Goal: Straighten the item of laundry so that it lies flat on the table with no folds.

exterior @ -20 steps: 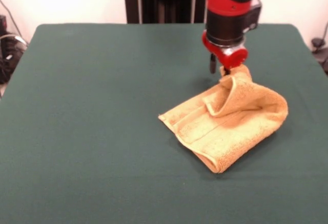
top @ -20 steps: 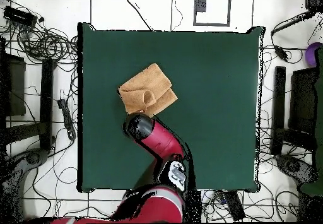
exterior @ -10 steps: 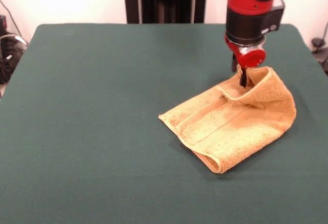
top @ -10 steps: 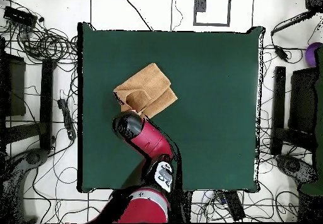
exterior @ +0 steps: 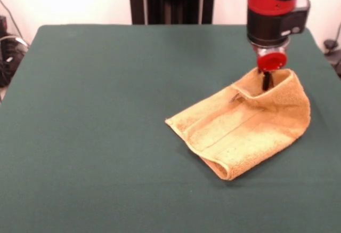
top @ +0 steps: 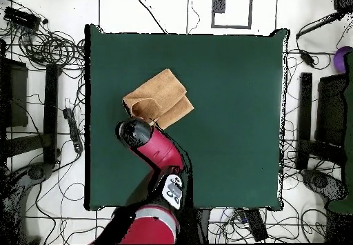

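The gripper (exterior: 266, 81) pinches a lifted corner of the towel (exterior: 242, 126), which lies folded double on the table (exterior: 96, 110), toward the right side in the front view. The unfolding step looks under way; next, that top layer probably needs drawing outward until it opens flat. The arm (top: 155, 149) hangs nearly upright over the towel's edge.
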Motion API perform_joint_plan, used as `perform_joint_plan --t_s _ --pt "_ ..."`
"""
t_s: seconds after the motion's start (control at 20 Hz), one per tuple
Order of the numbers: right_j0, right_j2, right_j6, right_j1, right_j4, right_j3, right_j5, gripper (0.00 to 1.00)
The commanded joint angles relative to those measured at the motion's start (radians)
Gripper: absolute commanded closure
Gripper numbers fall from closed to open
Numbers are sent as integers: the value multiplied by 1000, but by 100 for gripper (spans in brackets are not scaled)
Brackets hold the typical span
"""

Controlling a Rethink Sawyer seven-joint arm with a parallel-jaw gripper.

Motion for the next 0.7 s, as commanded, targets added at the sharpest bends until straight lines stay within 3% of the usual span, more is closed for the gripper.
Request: perform_joint_plan --t_s 0.05,0.15,0.35,0.7 --pt "40 190 486 -31 227 0 27 0" --pt "48 265 466 -81 334 86 -6 0" --pt "109 272 430 -112 358 172 -6 0" --pt "221 210 480 -81 368 201 -91 0"
